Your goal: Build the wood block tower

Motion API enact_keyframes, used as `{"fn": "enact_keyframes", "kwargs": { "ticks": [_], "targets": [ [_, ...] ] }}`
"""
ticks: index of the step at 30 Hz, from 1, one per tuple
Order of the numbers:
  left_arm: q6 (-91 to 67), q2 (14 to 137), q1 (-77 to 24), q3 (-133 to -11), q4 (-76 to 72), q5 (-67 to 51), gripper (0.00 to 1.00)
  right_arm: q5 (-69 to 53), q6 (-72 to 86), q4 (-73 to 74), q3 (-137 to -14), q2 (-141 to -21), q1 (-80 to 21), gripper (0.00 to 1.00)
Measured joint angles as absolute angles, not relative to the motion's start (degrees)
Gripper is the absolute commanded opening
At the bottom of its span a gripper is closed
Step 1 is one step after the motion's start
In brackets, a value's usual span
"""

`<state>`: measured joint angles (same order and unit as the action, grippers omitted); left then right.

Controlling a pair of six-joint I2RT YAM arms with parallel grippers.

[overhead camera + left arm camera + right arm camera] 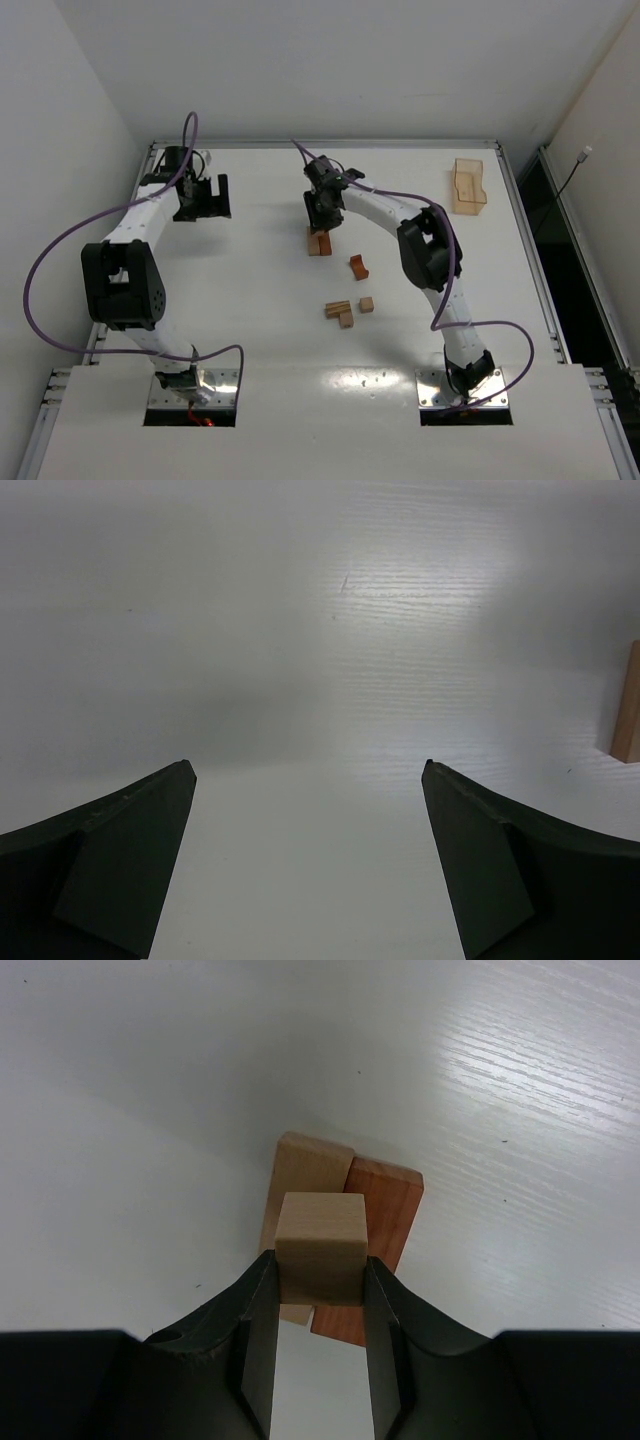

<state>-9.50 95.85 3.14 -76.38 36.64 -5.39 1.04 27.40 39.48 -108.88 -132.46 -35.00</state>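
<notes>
The right end effector [320, 1260] is clamped on a tan cube [320, 1230] directly over the tower [385, 1200], which is two bars side by side on the desk [520, 1080]. Well left of the tower, the left end effector [309, 768] hangs with its fingers apart. More wood blocks [358, 266] lie loose on the tower's near side.

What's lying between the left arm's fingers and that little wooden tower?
Nothing. The top view shows only bare white table between the left gripper and the tower.

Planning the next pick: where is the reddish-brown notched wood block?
Top view: the reddish-brown notched wood block lies right of centre, between the two-bar tower base and the small tan cube.
</notes>
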Motion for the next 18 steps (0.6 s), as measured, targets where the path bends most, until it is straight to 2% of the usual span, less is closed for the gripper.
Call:
{"fn": "enact_keyframes", "kwargs": {
  "ticks": [15,16,18],
  "targets": [
    [-9.5,98.9,3.2,-78.7,36.9,-6.5,0.96,1.3,27.4,39.4,-109.3,-133.0,-35.0,0.0],
    [-9.5,99.0,3.2,-78.7,36.9,-6.6,0.96,1.4,27.4,39.4,-109.3,-133.0,-35.0,0.01],
    [-9.5,99.2,3.2,-78.7,36.9,-6.7,0.96,1.4,27.4,39.4,-109.3,-133.0,-35.0,0.09]
  ]
}}
